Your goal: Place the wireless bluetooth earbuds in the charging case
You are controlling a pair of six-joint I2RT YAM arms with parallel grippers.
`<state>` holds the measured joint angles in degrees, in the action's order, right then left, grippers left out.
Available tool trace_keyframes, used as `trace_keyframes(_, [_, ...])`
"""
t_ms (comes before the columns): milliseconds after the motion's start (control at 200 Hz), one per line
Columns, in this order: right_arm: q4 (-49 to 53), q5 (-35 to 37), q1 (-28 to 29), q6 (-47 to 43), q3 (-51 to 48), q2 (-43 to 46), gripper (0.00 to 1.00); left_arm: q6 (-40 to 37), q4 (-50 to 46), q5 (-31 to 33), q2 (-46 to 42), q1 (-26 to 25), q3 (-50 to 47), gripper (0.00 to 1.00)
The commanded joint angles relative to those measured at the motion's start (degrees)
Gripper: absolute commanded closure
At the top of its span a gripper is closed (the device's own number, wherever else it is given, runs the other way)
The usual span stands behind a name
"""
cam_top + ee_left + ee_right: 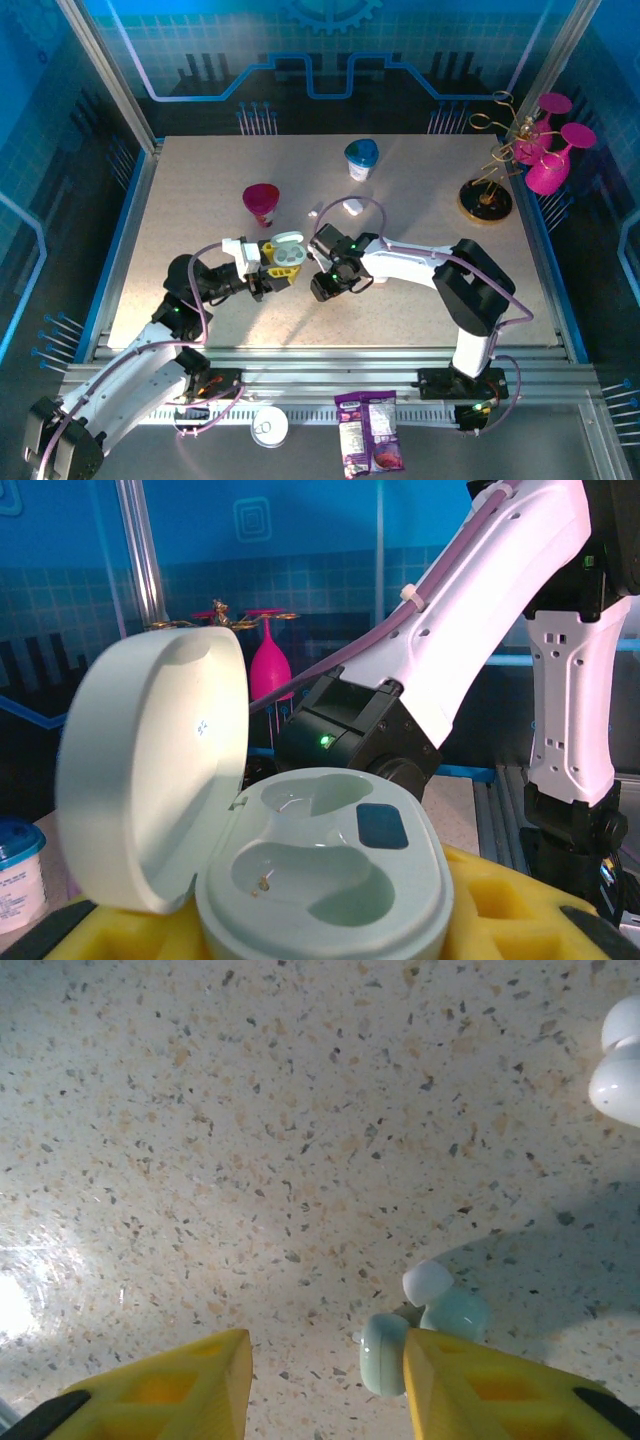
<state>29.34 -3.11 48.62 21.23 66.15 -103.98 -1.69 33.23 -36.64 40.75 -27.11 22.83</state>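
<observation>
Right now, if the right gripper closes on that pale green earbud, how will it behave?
The earbud looks rounded and glossy, so it may squirt out of a pinch or roll. It is tiny beside the right gripper's yellow finger, so probably very light. It lies beside that finger, off-centre, so closing may shove it first.

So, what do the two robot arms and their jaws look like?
The left arm and the right arm have white shells with black joints and bases. A thin lilac cable runs along each, held by a cable tie on the right one. Small green lights glow near the wrists. The jaws are yellow blocks with hollow cut-outs.
</observation>
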Motion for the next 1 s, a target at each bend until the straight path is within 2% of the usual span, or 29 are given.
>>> trace_keyframes(0, [3.2,2.7,1.4,-1.4,1.9,-1.7,0.57,-1.2,-0.1,0.3,-0.6,0.1,1.1,0.75])
trace_keyframes(255, [6.7,5.2,2.0,-3.2,4.4,-3.8,0.62,-1.1,-0.4,0.3,-0.8,0.1,0.9,0.75])
trace_keyframes(310, [7.1,5.6,2.2,-3.5,4.8,-4.2,0.66,-1.1,-0.4,0.3,-0.8,0.1,1.0,0.75])
trace_keyframes(655, [8.9,7.5,2.5,-4.4,6.2,-5.6,0.74,-1.1,-0.6,0.3,-0.9,0.2,0.8,0.75])
trace_keyframes(740, [9.8,8.7,2.4,-4.6,6.0,-4.9,0.77,-1.1,-0.7,0.3,-0.9,0.1,1.0,0.75])
trace_keyframes(996, [8.8,9.1,-1.0,-3.1,-0.5,1.8,0.77,-1.6,-1.2,-0.1,-0.8,0.0,1.2,0.75])
